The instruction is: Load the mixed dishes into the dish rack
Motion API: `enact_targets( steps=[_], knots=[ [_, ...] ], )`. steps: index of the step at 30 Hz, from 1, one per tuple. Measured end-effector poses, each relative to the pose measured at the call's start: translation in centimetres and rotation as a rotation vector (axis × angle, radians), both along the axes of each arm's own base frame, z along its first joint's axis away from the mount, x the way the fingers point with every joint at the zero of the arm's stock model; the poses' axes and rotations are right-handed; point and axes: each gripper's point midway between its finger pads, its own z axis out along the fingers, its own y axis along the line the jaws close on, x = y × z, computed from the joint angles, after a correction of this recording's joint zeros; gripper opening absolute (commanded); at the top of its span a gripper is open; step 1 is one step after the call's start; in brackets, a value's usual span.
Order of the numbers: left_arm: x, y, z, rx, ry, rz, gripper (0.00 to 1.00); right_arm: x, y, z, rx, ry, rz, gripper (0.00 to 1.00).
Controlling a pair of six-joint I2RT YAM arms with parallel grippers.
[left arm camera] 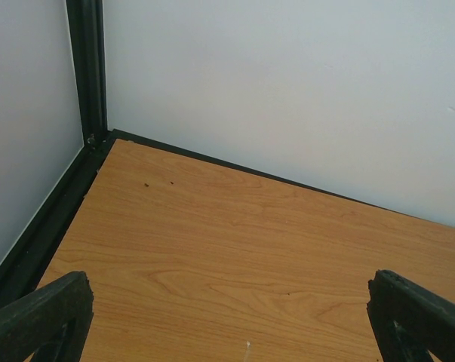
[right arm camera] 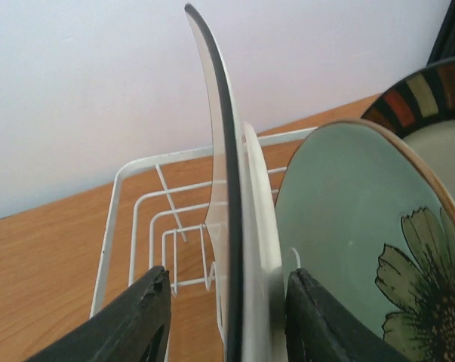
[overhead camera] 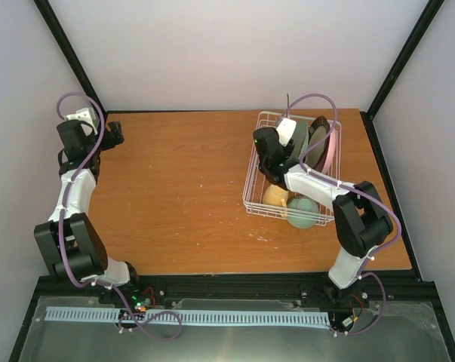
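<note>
Fingers of the left gripper (left arm camera: 231, 309) stood spread wide and empty over the bare wooden table (overhead camera: 174, 188) in the far left corner, well apart from the work. Over to the right, the white wire dish rack (overhead camera: 251, 188) held every dish. The right gripper (right arm camera: 229, 280) straddled the white square plate (right arm camera: 257, 226), which stood on edge at the rack's far end. Its fingers were parted, with a clear gap on the left side (the right finger sat so near that contact could not be told). The step looked like letting this plate go. Doing it well probably meant opening evenly, then lifting straight up without nudging the mint-green plate with flower mark (right arm camera: 340, 219) just beside it. Counted: two grippers, one rack, and four plates on edge, the others being the black-rimmed round plate (right arm camera: 423, 94) and pink round plate (overhead camera: 332, 151). One pale yellow mug (overhead camera: 275, 197) and one mint-green bowl (overhead camera: 302, 213) sat at the near end.
</note>
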Motion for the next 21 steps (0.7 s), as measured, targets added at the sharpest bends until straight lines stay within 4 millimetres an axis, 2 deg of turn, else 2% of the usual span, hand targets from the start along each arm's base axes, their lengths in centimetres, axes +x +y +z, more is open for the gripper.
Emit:
enact_targets(
  steps=[5,12,16,21],
  knots=[
    [0.0,0.0,-0.1,-0.004,0.002,-0.005,1.0,0.2,0.0,0.7,0.0,-0.018,-0.007,0.58],
    [0.0,0.0,-0.1,-0.006,0.002,-0.007,1.0,-0.7,-0.7,1.6,-0.015,-0.023,-0.008,0.65],
    [0.0,-0.1,-0.1,-0.007,0.001,-0.01,1.0,-1.8,-1.6,3.2,-0.017,-0.049,-0.011,0.67],
    [0.0,-0.2,-0.1,-0.013,0.0,-0.016,1.0,-2.8,-2.4,6.3,0.001,-0.117,-0.021,0.67]
  ],
)
